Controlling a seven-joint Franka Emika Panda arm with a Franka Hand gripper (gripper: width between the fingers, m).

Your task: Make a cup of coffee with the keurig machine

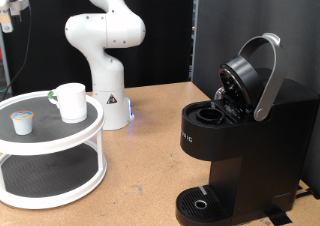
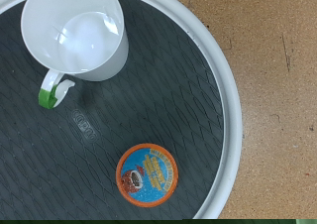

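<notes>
The cup (image 1: 70,101) is a small white mug that stands upright on the top shelf of a round white two-tier stand (image 1: 60,144) at the exterior view's left. In the wrist view the cup (image 2: 77,31) shows from above, empty, with a green mark at its handle. A small pod (image 1: 22,121) with an orange-rimmed blue top sits beside it, and also shows in the wrist view (image 2: 147,174). The keurig machine (image 1: 245,136) stands at the exterior view's right with its lid and silver handle (image 1: 268,71) raised and the pod chamber (image 1: 210,114) open. The gripper shows partly at the exterior view's top left edge.
The white robot arm base (image 1: 105,56) stands behind the stand on the wooden table (image 1: 150,156). The stand's white rim (image 2: 233,105) borders a dark ribbed mat. A black curtain hangs behind the machine. The machine's round drip base (image 1: 205,201) sits near the front edge.
</notes>
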